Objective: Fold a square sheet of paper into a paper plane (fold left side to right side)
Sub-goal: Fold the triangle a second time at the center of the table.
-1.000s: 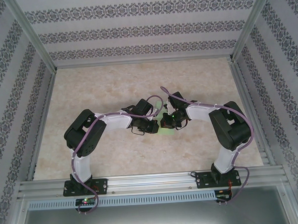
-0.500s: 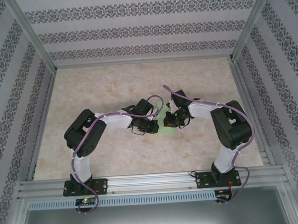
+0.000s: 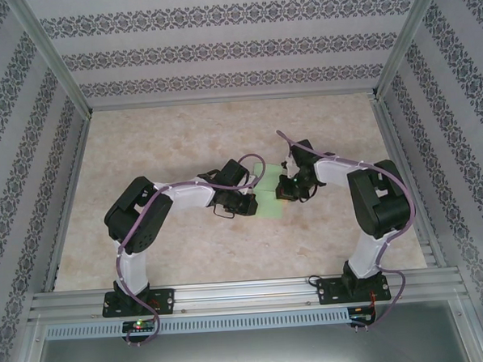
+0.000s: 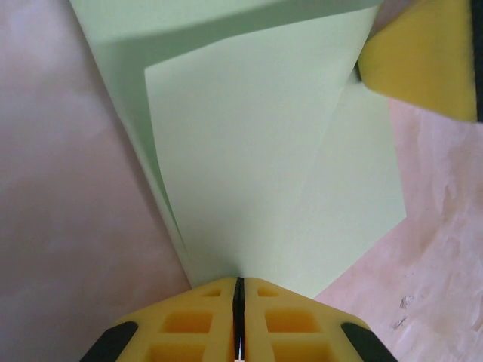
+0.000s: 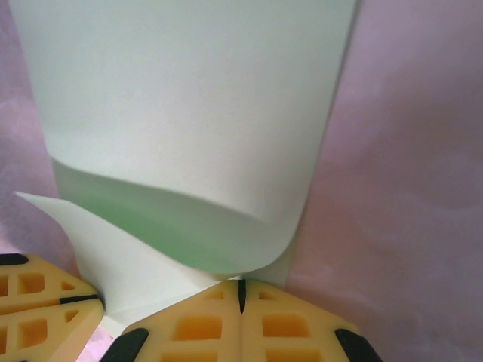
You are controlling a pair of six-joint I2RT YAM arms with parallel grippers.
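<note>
On table (image 3: 182,135), paper sheet (image 4: 256,151) btwn left gripper (image 4: 238,285) & right gripper (image 5: 241,286), both clamped on its edges

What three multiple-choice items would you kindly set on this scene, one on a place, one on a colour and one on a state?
1. Where is the square sheet of paper?
A. On the table, between the left gripper and the right gripper
B. At the table's far edge
C. At its near left corner

2. What colour is the sheet?
A. White
B. Blue
C. Light green

3. How does the left gripper stand?
A. Wide open
B. Shut on the sheet's edge
C. Shut on nothing

Answers:
1 A, since the top view shows the green sheet between the two arm tips.
2 C, since every view shows it pale green.
3 B, since its wrist view shows it closed with the paper running into the seam.
</note>
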